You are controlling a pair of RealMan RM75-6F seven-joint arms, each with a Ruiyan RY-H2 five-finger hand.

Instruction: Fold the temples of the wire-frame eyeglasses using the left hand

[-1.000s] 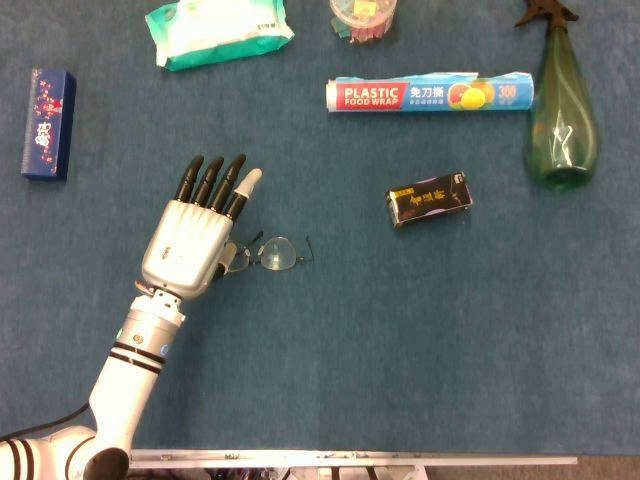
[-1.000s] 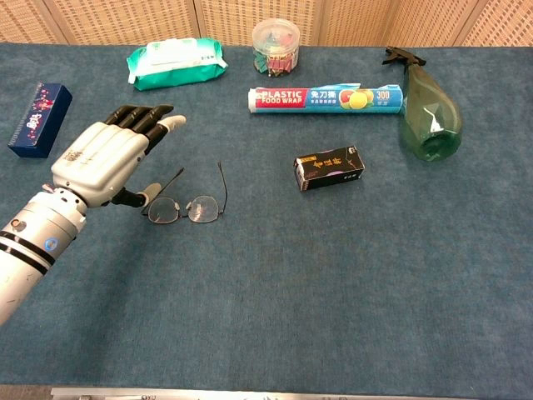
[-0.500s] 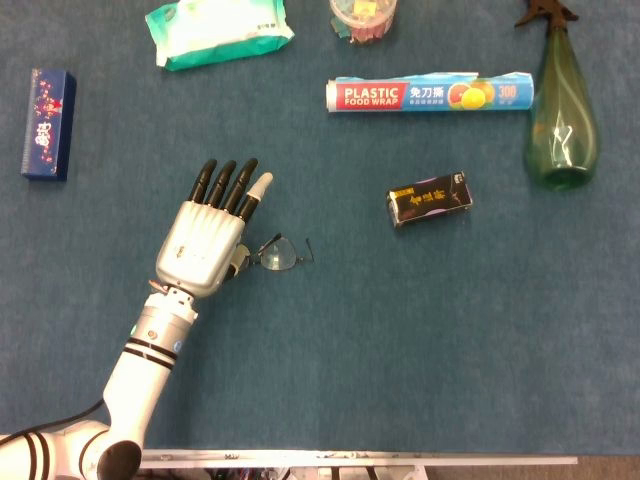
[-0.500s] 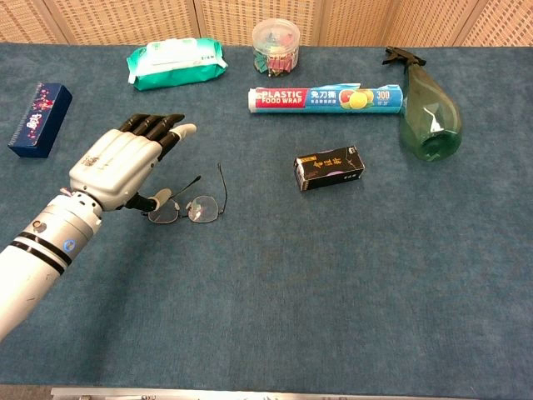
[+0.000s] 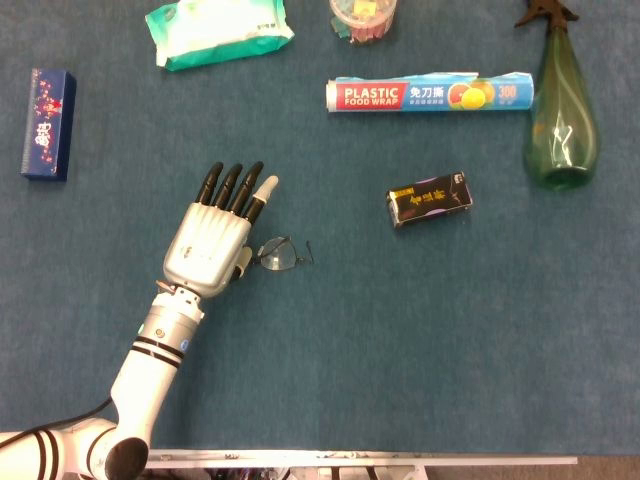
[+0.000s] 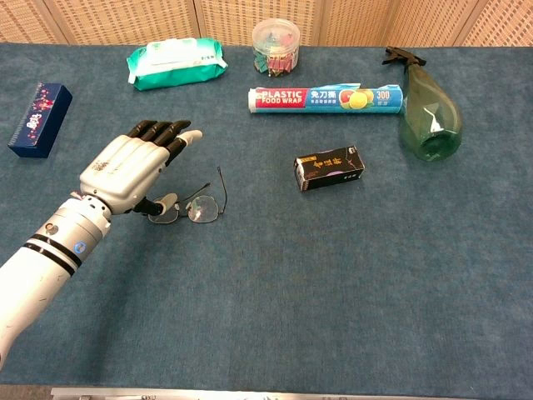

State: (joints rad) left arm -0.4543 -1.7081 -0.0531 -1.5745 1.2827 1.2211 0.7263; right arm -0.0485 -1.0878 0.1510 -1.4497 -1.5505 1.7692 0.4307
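The wire-frame eyeglasses lay lenses-down on the blue surface, left of centre. One temple rose from the right end of the frame toward the far side; the other angled inward near the left lens. The left hand stood just beside their left end, palm down, its fingers extended, close together and pointing far-right, gripping nothing. Its thumb reached against the left end of the frame; in the head view the hand covered the left lens, leaving the eyeglasses' right lens in sight.

To the right, well apart, sat a small black box. Farther off lay a roll of plastic food wrap, with a green spray bottle on its side at the far right. Along the far edge were a green pack of wipes and a clear tub of clips. A dark blue box lay at far left.
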